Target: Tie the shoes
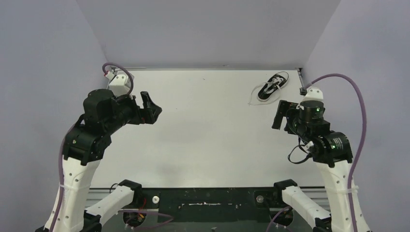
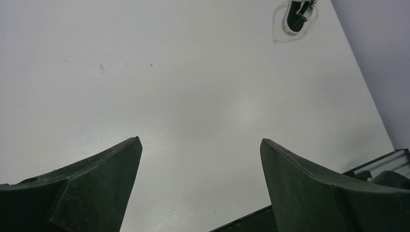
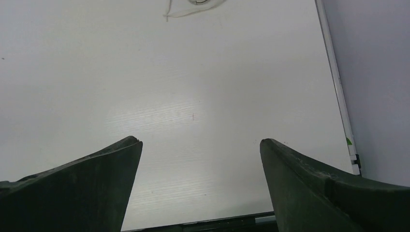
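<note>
The shoe (image 1: 272,86) lies at the table's (image 1: 208,140) far right corner (a lace trails beside it). The left gripper (image 1: 151,107), at the left, and the right gripper (image 1: 284,114), just nearside of the shoe, both gape, empty.

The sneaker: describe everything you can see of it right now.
The sneaker is small and black, apparently canvas, with a white sole and white laces. It rests upright near the far right corner of the table, set diagonally with its toe away from that corner. The laces look untied, and a loose strand trails onto the surface. Only the table touches it.
</note>
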You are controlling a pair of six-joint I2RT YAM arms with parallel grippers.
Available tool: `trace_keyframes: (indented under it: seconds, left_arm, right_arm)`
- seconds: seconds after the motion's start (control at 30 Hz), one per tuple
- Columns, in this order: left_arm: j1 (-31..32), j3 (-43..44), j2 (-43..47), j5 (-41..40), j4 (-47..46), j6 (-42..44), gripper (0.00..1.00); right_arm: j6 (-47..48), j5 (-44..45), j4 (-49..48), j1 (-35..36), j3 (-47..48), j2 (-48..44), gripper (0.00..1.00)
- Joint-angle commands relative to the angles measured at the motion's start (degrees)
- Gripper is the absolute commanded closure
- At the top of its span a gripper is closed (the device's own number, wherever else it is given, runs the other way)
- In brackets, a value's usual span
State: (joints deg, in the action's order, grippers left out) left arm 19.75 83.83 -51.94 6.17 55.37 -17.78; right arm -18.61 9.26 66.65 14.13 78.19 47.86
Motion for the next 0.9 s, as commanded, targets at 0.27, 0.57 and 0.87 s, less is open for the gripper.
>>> trace_keyframes:
  seconds: [0.27,0.57,0.87]
  left_arm:
    - [-5.07,-7.80,-14.36,-4.84,-16.99,4.96,0.04]
    - [-3.43,-12.57,-21.83,-3.37,-23.35,4.53,0.03]
    - [-0.14,-16.51,-22.33,-2.33,-23.65,1.21,0.03]
  right_arm:
    - [0.08,5.29,-28.89,-8.44,-15.04,18.08,0.00]
    - [-3.78,2.24,-46.34,-13.45,-9.92,41.58,0.00]
    - [-11.43,1.38,-56.47,-16.71,8.54,64.83,0.05]
